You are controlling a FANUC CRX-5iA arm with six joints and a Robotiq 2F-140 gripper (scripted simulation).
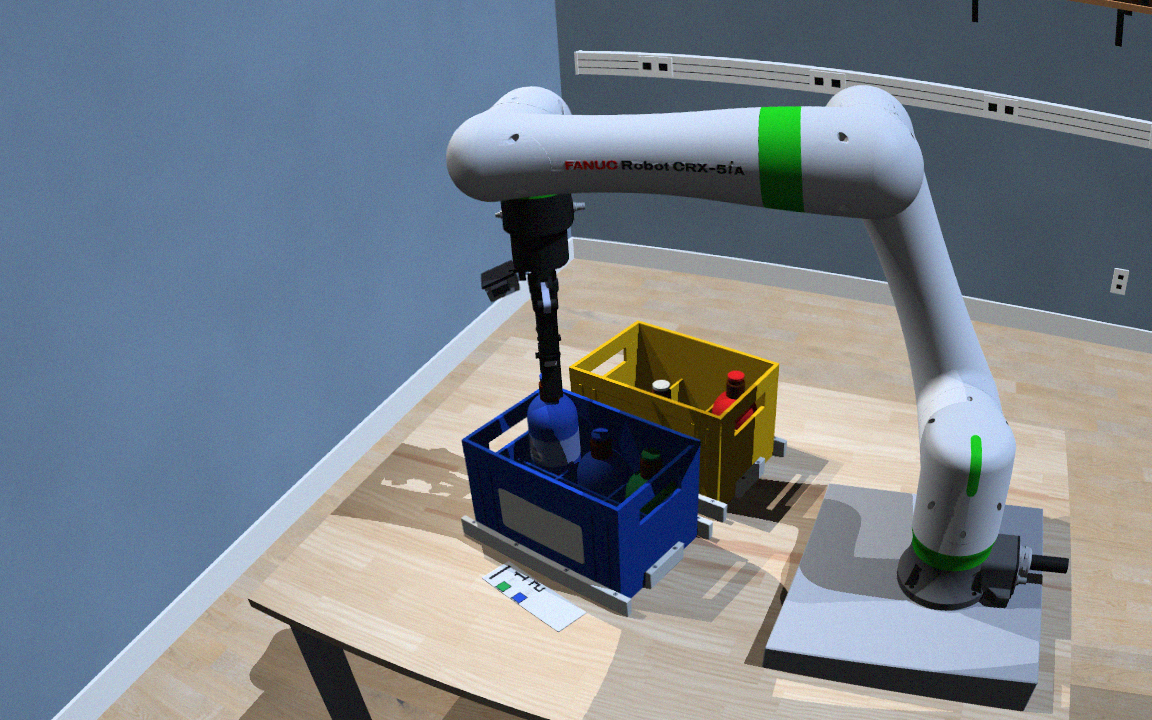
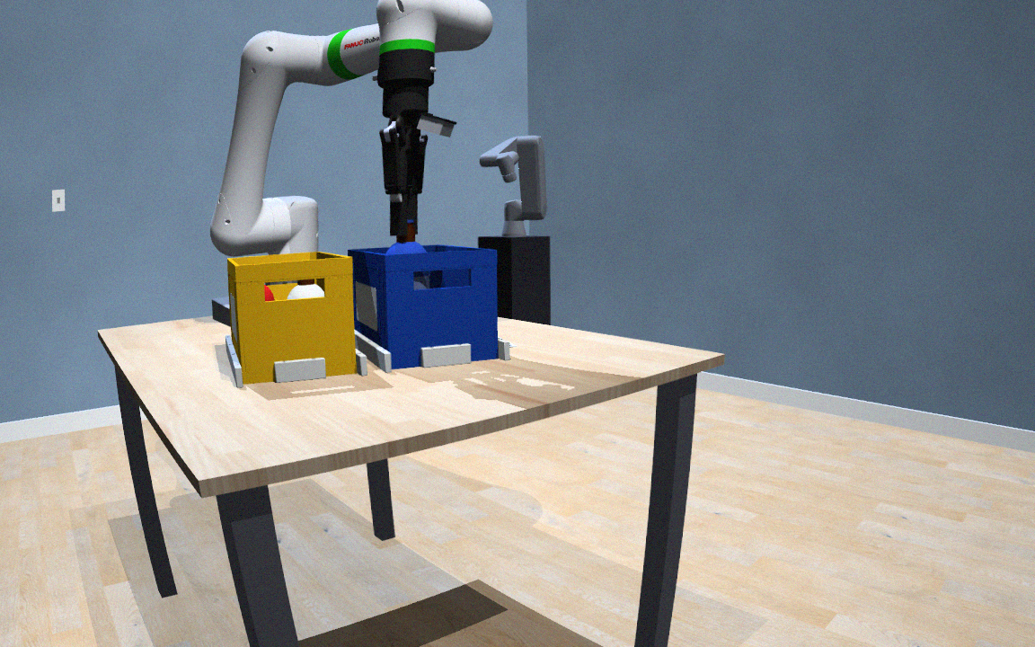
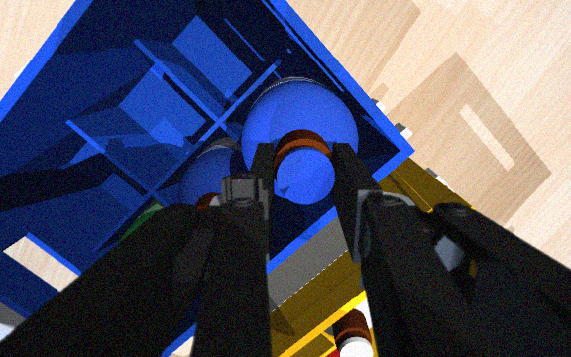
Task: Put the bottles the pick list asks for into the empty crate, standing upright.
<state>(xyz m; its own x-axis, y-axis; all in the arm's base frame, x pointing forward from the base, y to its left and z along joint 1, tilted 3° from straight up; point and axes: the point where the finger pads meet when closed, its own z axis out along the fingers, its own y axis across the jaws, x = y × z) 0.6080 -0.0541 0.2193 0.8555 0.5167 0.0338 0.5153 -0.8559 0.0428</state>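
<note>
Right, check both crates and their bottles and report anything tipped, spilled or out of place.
Nothing stands out. The blue crate and yellow crate look level between their grey rails, no visible bottle looks tipped, and I see no spill. The crate bottoms are hidden, though.

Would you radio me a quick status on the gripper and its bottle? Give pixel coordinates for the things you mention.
Jaws shut on blue bottle (image 1: 553, 432) (image 2: 406, 249) (image 3: 300, 109); bottle partly inside blue crate (image 1: 530, 528) (image 2: 440, 325) (image 3: 23, 71); no obstruction seen.

Beside the blue crate (image 1: 553, 514) (image 2: 445, 325) (image 3: 395, 134), which looks like smooth, matt plastic, the yellow crate (image 1: 634, 407) (image 2: 292, 338) (image 3: 325, 334) has the same plastic look. Beneath the blue crate, the table (image 1: 365, 573) (image 2: 425, 418) (image 3: 538, 74) shows smooth, pale wood grain; next to it, the pick list (image 1: 549, 608) looks like matt paper.
</note>
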